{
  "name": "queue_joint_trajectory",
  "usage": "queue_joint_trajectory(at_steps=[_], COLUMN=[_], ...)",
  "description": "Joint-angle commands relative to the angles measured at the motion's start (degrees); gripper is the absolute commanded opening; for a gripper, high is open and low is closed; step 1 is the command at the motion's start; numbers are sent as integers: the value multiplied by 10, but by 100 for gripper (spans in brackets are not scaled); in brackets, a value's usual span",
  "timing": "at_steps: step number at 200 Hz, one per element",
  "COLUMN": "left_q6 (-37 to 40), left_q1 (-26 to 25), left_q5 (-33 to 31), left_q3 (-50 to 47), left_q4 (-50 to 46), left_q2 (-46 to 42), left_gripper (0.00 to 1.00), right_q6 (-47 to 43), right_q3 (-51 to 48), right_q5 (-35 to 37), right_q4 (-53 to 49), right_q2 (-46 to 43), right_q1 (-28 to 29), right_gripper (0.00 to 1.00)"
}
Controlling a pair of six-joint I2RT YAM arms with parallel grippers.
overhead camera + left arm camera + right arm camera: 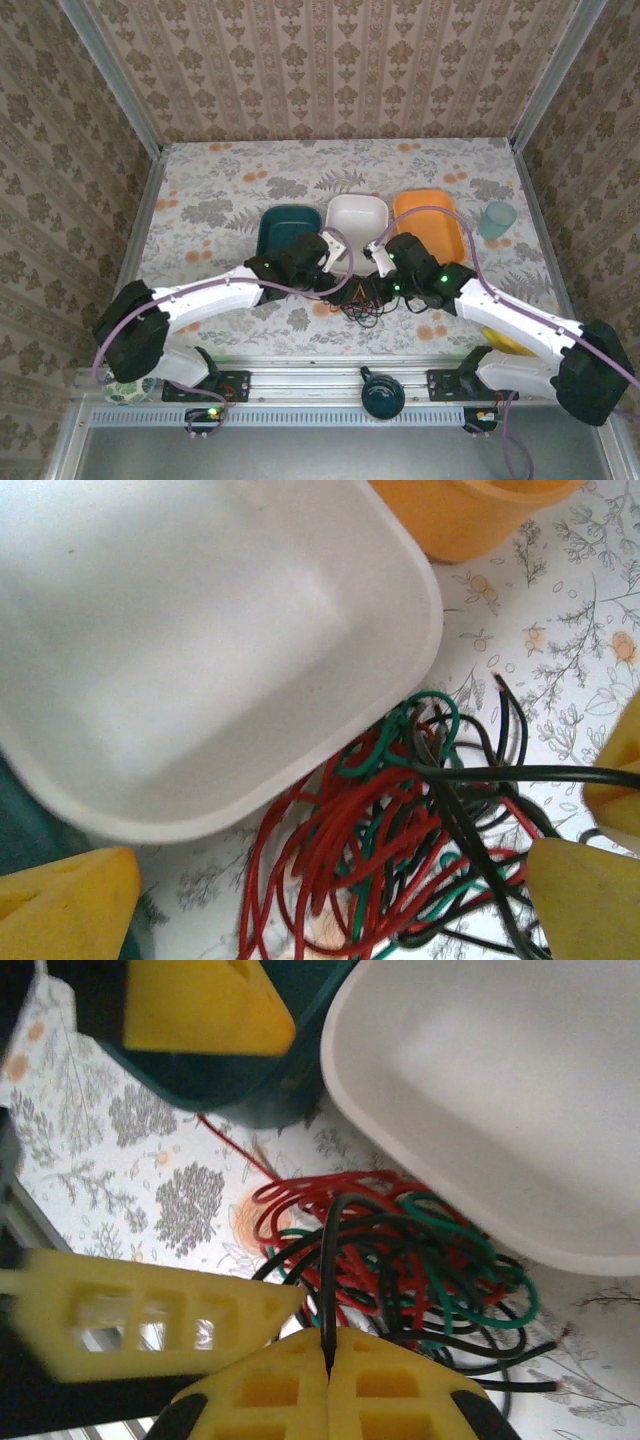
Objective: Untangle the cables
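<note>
Though tangled — cables in three colours

White bowl seemingly tight against cables

We get bright, even light from above in the overhead view, with only faint, soft shadows on the bench around the white bowl. At the left wrist the bowl's floor glares almost featureless. The cables beside it are sharp, and the yellow fingers below it are blurred. At the right wrist the fingers below the bowl are soft too.
</note>
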Motion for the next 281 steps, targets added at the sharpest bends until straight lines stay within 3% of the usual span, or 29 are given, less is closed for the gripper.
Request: queue_joint_trajectory(at_steps=[1,44,109,153,181,231,281], left_q6=[27,27,27,33,12,-17,-39], left_q1=[-7,-9,-31,-63,-77,-79,-79], left_q5=[17,1,-44,-132,-209,-267,-269], left_q3=[33,54,54,89,103,105,89], left_q4=[14,16,11,-32,-56,-84,-86], left_q2=[33,79,103,145,167,173,174], left_gripper=[100,91,88,86,86,86,86], right_q6=[19,82,203,237,241,206,108], right_q3=[9,0,10,50,87,115,161], right_q5=[-1,40,197,306,380,489,483], right_q4=[25,44,75,85,71,105,135], right_q2=[-33,-95,-186,-204,-194,-173,-172], right_q1=[-5,-35,-44,-44,-44,-46,-81], right_gripper=[0,0,0,0,0,0,0])
